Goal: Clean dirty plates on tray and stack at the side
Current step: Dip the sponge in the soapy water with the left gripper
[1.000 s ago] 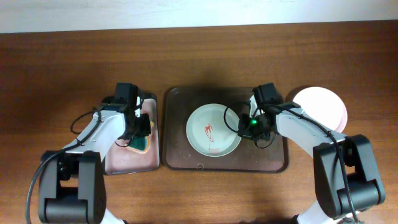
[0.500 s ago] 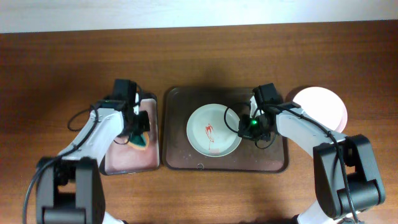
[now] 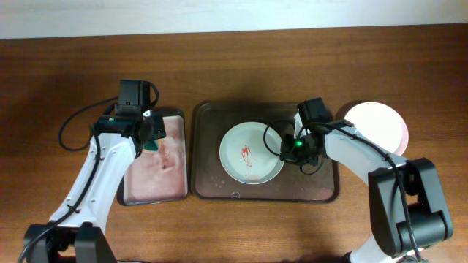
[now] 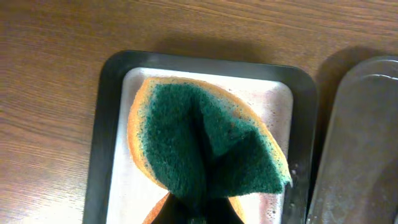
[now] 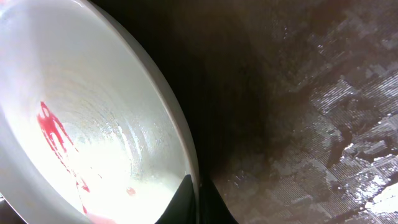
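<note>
At table centre, on the large tray (image 3: pixel 314 183), we log the dirty plate (image 3: pixel 263 166): white, with a red smear (image 3: pixel 245 155) across its bowl. The right gripper (image 3: pixel 287 150) sits at the plate's right rim. In the right wrist view its dark fingertips (image 5: pixel 214 208) stand on either side of that rim, closed narrow on it, with the wet tray floor just beyond.

The left gripper (image 3: pixel 150 141) is over the far end of the small tray (image 3: pixel 157 179), which lies just beside the large tray on its left. It grips the sponge (image 4: pixel 205 149), green scouring face towards the wrist camera and orange foam showing at the edge. The jaws pinch the sponge so that it creases down the middle. The sponge is held clear above the small tray. The small tray's floor looks wet and pinkish.

A clean plate (image 3: pixel 380 124) rests on the table (image 3: pixel 234 66) to the right of the large tray, partly hidden by the right arm.
</note>
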`<state>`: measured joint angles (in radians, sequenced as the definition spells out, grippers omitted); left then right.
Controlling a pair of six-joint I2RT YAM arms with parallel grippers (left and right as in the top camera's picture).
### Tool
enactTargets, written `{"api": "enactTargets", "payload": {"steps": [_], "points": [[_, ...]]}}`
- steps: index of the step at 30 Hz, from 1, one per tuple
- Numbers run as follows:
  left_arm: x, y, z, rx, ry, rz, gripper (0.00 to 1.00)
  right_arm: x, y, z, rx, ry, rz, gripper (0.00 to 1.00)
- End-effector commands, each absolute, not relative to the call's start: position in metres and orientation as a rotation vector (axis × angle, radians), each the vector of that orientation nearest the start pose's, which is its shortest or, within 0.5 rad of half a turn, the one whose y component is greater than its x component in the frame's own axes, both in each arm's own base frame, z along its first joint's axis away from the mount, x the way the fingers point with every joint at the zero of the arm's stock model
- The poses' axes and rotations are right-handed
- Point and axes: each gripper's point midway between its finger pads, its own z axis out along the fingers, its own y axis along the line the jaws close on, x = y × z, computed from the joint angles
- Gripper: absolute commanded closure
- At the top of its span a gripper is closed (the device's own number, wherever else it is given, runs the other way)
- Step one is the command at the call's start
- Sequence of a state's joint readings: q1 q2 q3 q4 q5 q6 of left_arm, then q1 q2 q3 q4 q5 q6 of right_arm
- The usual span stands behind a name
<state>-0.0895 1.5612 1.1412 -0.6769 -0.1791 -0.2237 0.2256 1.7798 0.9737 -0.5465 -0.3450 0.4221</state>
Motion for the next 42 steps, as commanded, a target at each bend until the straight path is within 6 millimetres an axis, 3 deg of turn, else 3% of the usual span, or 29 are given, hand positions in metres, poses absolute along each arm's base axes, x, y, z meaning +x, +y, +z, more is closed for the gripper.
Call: {"api": "enactTargets", "payload": {"steps": [1,4,8,16,42], "points": [[0.373,0.019,0.131,-0.396,2.570,0.276,1.00,0.312,0.128,0.000,0.247,3.003,0.548,0.96],[0.362,0.033,0.132,-0.507,2.552,0.381,1.00,0.312,0.128,0.000,0.248,3.003,0.549,0.96],[0.363,0.024,0.136,-0.463,2.529,0.433,1.00,0.312,0.128,0.000,0.247,3.003,0.549,0.96],[0.371,0.010,0.140,-0.427,2.499,0.402,1.00,0.312,0.128,0.000,0.248,3.003,0.549,0.96],[0.371,0.010,0.140,-0.427,2.499,0.401,1.00,0.312,0.128,0.000,0.248,3.003,0.549,0.96]]}}
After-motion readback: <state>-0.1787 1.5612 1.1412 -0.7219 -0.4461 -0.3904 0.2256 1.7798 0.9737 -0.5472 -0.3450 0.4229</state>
